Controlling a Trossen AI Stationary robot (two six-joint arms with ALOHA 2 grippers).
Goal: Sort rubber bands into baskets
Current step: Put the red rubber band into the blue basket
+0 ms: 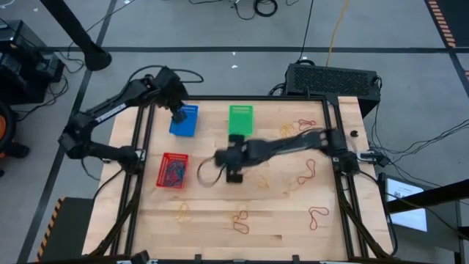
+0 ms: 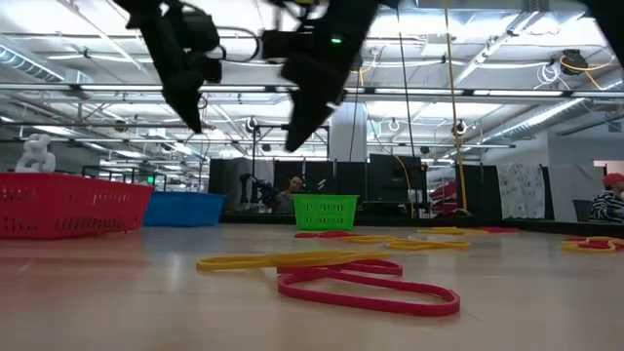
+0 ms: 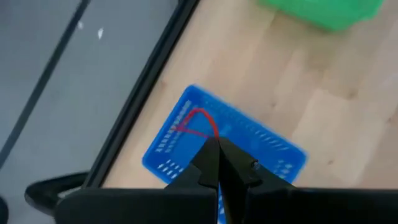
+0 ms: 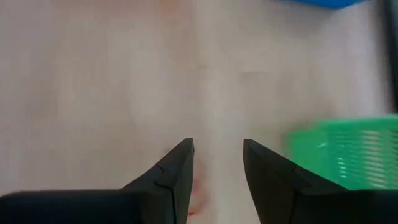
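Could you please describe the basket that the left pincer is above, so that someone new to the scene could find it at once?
Start at the wooden table and go to its far left corner. Three small mesh baskets sit in that area: the blue basket is the one directly under the shut left pincer. The green basket stands to its right and the red basket is nearer; only this one is blue.

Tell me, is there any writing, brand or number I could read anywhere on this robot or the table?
None can be read.
Left arm: pale lettering along it, too small to make out.
White sheet on the floor beside the table: dark marks, too blurred to read.
Blue basket, green basket, red basket: no labels visible.
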